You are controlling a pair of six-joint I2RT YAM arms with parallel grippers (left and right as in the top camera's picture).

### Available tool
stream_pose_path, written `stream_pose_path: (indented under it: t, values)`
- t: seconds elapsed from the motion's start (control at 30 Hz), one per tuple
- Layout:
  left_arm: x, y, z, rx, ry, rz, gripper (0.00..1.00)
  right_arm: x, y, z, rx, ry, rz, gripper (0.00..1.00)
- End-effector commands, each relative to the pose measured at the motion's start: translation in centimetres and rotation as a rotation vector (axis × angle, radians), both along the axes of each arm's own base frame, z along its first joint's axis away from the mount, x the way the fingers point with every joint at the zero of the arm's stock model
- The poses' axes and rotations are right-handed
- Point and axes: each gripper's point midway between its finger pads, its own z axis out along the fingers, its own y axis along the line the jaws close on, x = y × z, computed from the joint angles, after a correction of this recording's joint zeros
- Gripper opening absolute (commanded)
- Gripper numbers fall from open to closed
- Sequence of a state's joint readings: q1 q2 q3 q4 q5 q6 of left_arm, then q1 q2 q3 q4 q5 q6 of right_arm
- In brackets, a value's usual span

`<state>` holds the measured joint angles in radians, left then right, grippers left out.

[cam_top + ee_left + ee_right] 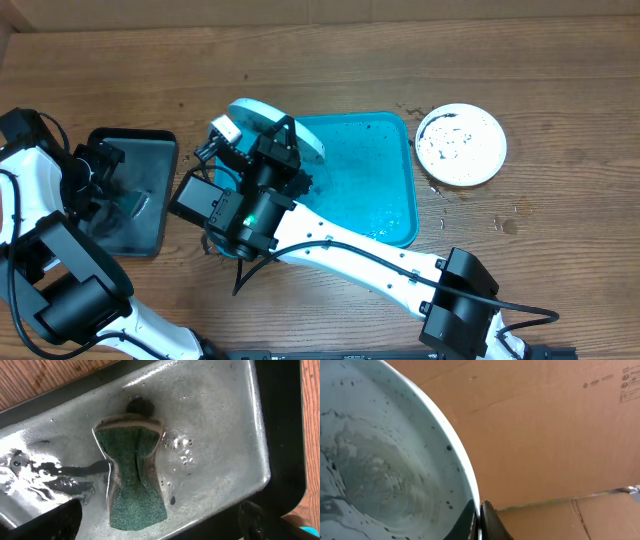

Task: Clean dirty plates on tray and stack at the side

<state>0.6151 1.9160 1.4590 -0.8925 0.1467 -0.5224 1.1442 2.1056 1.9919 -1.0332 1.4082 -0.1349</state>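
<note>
Step in hand, as I judge it: moving the mint plate, with the sponge not yet picked up.

- **Far left of overhead:** the left gripper (159,523) hovers above the black tray (280,435), which holds soapy water. Its fingers are spread wide with nothing held, and the green sponge (132,475) lies below them untouched.
- **Centre:** the right gripper (480,521) is pinched tight on the rim of the pale mint plate (385,460). The plate is held tilted up at the left edge of the turquoise tray (375,190), its face smeared grey with black specks.
- **Upper right:** the dirty white plate (461,146) sits on the table just beside the tray, clear of both grippers.

No yellow-green plate is visible.

Next move probably calls for the right gripper to lower the plate, then let it go.
</note>
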Motion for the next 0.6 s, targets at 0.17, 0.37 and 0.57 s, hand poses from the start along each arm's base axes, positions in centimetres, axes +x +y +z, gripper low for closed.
stream_pose_path:
  t: [0.17,0.37,0.57]
  values:
    - [-0.1,-0.3,-0.6,-0.02,0.007,0.007,1.0,0.9,0.2,-1.0,0.12,0.156,0.065,0.04]
    - [-0.1,-0.3,-0.6,-0.02,0.007,0.007,1.0,0.8,1.4,-2.9,0.119,0.288,0.147,0.04]
    - [-0.2,-0.4,-0.6,-0.021,0.007,0.006,1.0,1.6,-0.5,-1.2,0.231,0.135,0.02,0.04]
